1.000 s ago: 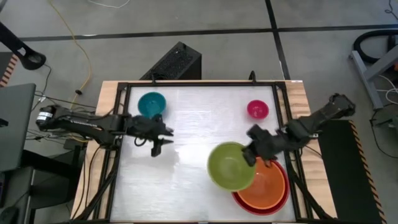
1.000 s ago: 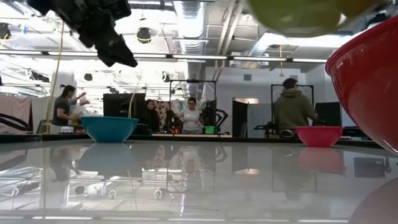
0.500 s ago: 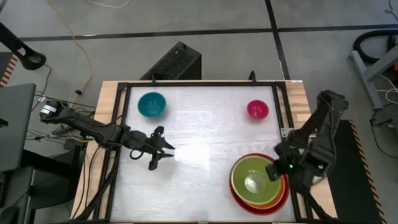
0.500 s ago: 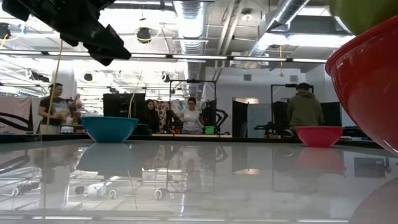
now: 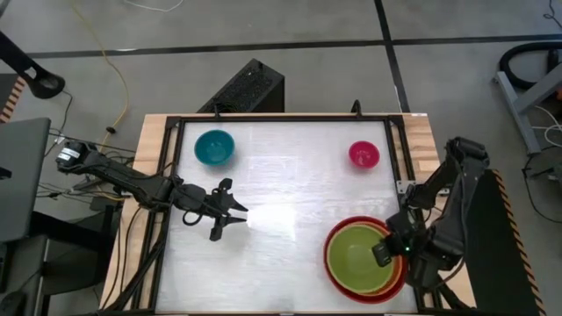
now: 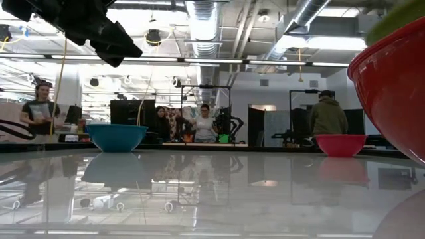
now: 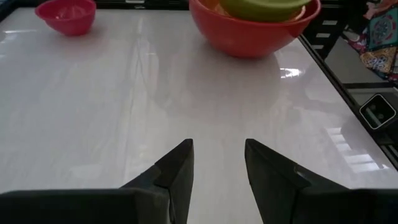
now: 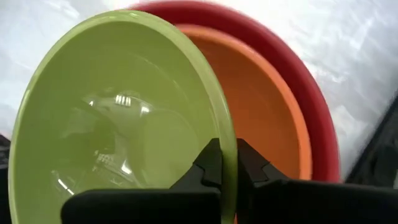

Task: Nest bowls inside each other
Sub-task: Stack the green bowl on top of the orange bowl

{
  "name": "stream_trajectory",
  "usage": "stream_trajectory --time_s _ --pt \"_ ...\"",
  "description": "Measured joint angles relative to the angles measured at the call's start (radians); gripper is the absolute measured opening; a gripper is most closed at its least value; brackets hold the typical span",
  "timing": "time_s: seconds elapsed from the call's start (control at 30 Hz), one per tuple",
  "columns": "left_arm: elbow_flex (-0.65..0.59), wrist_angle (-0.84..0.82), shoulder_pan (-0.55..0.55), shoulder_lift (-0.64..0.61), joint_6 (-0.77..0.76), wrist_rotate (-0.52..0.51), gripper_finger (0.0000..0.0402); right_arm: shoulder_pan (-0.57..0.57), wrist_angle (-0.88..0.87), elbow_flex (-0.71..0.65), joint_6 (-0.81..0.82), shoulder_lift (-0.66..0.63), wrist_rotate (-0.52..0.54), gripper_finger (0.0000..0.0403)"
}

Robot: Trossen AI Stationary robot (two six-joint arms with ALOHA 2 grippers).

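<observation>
The lime green bowl [image 5: 356, 259] sits in the orange bowl [image 8: 267, 112], which sits in the red bowl [image 5: 397, 283] at the near right. My right gripper [image 8: 224, 158] is shut on the green bowl's rim. The teal bowl [image 5: 214, 147] stands on its base at the far left of the table. The pink bowl [image 5: 363, 154] stands on its base at the far right. My left gripper [image 5: 235, 214] hovers open above the table's left half, nearer than the teal bowl, with nothing between its fingers [image 7: 177, 171]. My right gripper pinches the green bowl's rim [image 8: 227, 127] on the side toward the table's right edge. One finger is inside the bowl and one outside. The fingers slant down from above. The bowl lies tilted within the orange bowl; whether its base rests there is hidden.
A black frame [image 5: 281, 118] runs round the white table top. Bare table [image 5: 290, 193] lies between the left gripper and the stack. In the low view, people [image 6: 203, 126] stand in the room beyond the far edge.
My right gripper has swung toward the near right and down, turning its wrist. The green bowl has gone with it, from above the stack's left rim into the orange bowl. My left gripper has shifted a little toward the near edge, still open.
</observation>
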Motion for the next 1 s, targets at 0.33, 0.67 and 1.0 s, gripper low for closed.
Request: stream_trajectory --time_s 0.33,0.67,1.0 --pt "0.000 -0.003 0.000 0.000 -0.014 0.011 0.0132 -0.003 -0.017 -0.003 0.000 0.003 -0.013 0.0019" --pt "0.000 -0.003 0.000 0.000 -0.015 0.011 0.0132 -0.008 -0.076 -0.003 0.001 0.032 -0.113 0.0019" --pt "0.000 -0.002 0.000 0.000 -0.015 0.010 0.0132 -0.063 -0.079 -0.006 -0.003 0.063 -0.116 0.0019"
